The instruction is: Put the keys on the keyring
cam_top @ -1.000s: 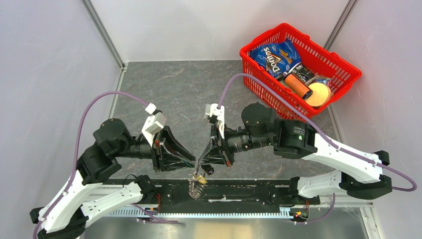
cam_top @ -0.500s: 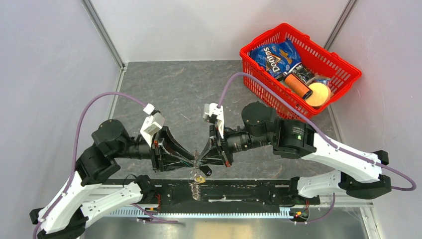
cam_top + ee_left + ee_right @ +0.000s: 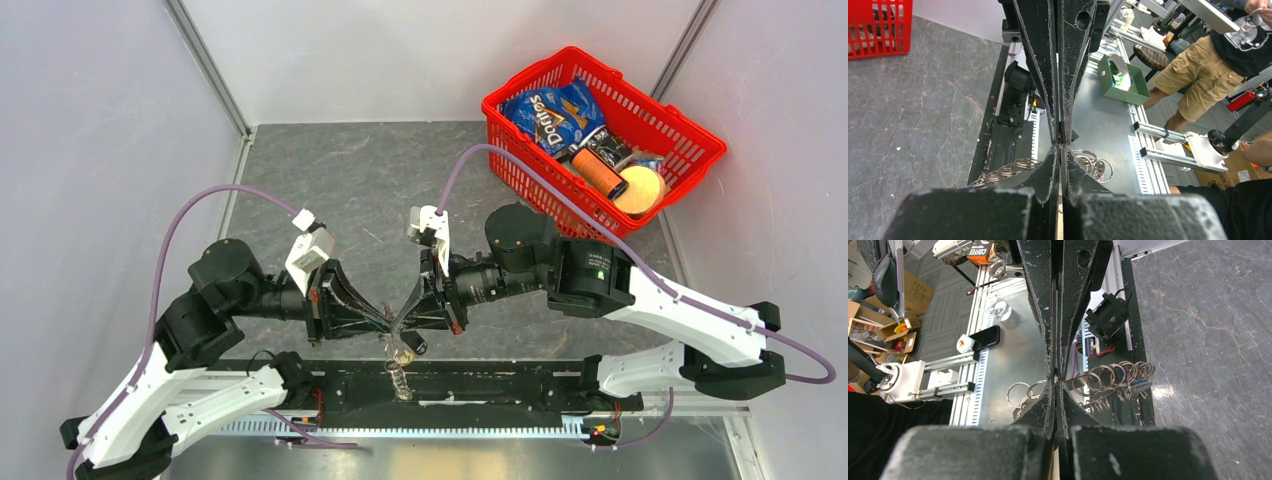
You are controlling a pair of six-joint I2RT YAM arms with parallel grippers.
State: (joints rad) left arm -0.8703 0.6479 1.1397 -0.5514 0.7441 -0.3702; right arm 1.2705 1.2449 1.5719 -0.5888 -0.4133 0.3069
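Observation:
The keyring (image 3: 398,376) shows as a bunch of linked silver rings hanging over the table's near edge. My left gripper (image 3: 392,322) and right gripper (image 3: 406,318) meet tip to tip above it, both shut on its top. A yellow-gold key (image 3: 403,355) and a black key (image 3: 416,344) dangle just under the tips. In the left wrist view the rings (image 3: 1015,165) fan out on both sides of my shut left gripper (image 3: 1060,148). The right wrist view shows the rings (image 3: 1110,377) and a blue key (image 3: 1140,385) beside my shut right gripper (image 3: 1057,385).
A red basket (image 3: 700,137) with a chips bag (image 3: 552,113) and other groceries stands at the back right. A black mounting rail (image 3: 500,385) and both arm bases run along the near edge, under the hanging bunch. White walls bound the grey tabletop (image 3: 370,180).
My left gripper, open a second ago, has stayed at the right gripper's tips and shut on the bunch. The right arm has barely moved.

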